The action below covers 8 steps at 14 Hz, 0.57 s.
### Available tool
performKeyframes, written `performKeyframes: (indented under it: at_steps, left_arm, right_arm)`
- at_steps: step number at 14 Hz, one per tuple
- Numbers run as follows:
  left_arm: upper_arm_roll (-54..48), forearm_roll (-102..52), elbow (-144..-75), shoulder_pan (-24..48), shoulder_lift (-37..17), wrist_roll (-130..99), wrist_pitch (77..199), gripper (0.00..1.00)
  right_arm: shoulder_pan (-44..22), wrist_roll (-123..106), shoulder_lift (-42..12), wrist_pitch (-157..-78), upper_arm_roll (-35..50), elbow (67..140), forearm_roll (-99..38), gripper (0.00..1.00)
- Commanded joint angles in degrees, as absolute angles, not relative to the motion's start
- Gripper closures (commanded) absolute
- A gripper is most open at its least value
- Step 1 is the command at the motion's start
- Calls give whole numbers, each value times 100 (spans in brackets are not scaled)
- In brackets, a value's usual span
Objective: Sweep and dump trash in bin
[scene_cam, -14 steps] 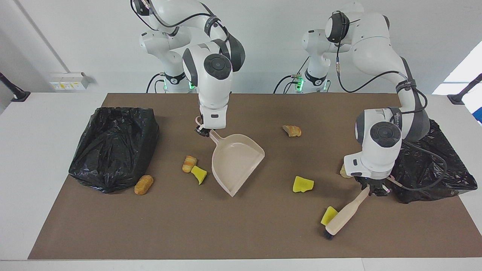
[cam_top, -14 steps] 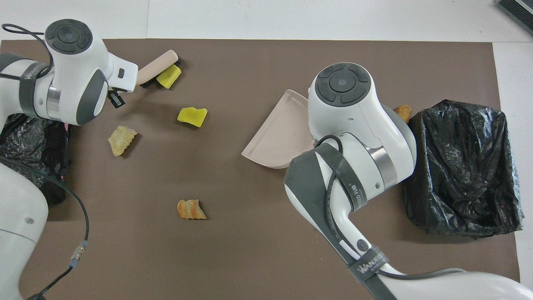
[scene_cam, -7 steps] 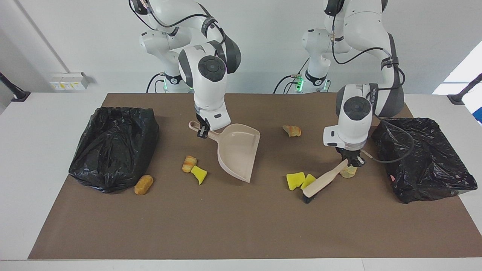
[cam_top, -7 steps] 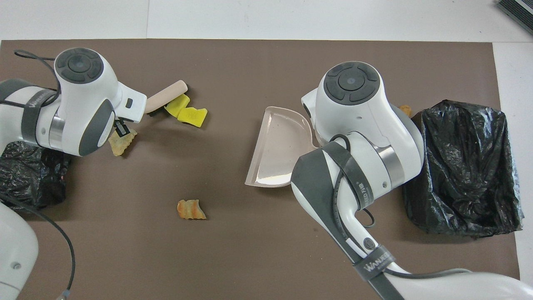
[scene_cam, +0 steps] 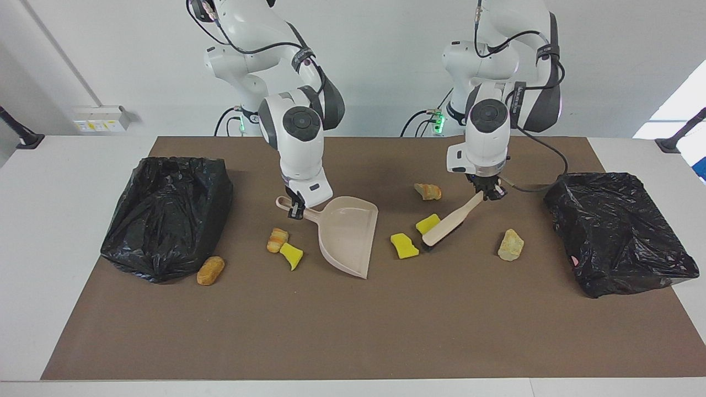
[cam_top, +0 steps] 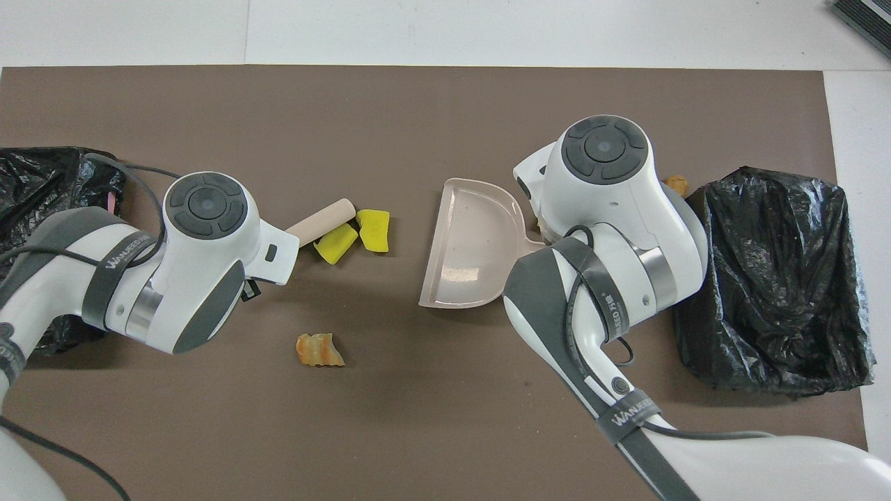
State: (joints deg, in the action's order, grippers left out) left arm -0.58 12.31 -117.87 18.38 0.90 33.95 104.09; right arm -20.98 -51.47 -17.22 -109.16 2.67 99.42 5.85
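Currently, my inventory of the counter (scene_cam: 353,342):

- Trash, seven pieces. Two yellow sponge chunks (scene_cam: 404,246) lie between the brush head and the dustpan's mouth, one touching the bristles. A third yellow chunk (scene_cam: 291,255) and a tan lump (scene_cam: 277,239) lie beside the dustpan toward the right arm's end. A bread lump (scene_cam: 210,270) sits against the black bin bag (scene_cam: 165,215), another (scene_cam: 427,191) lies nearer the robots, and a pale lump (scene_cam: 511,245) lies near the second bin bag (scene_cam: 618,231).
- Handling, as I judge it: light, soft and springy, likely to tumble or skip when struck. I push them low with the bristles and do not pinch them.
- Left gripper (scene_cam: 488,193): jaws clamped on the handle end of the brush (scene_cam: 449,225).
- Right gripper (scene_cam: 296,207): jaws closed on the handle of the beige dustpan (scene_cam: 347,234), its lip on the counter.
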Motion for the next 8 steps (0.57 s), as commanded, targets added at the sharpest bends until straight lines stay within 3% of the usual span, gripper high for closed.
performKeyframes:
  at_steps: [1,8]
  left_arm:
    - [-9,1081,-12050,1644,554,3044,10327,100]
    - [9,1081,-12102,977,554,-286,10336,100]
  right_arm:
    - [-2074,-5422,-1705,-11188,299,10090,580,100]
    - [-2161,-6118,-1661,-11417,343,10450,554,100]
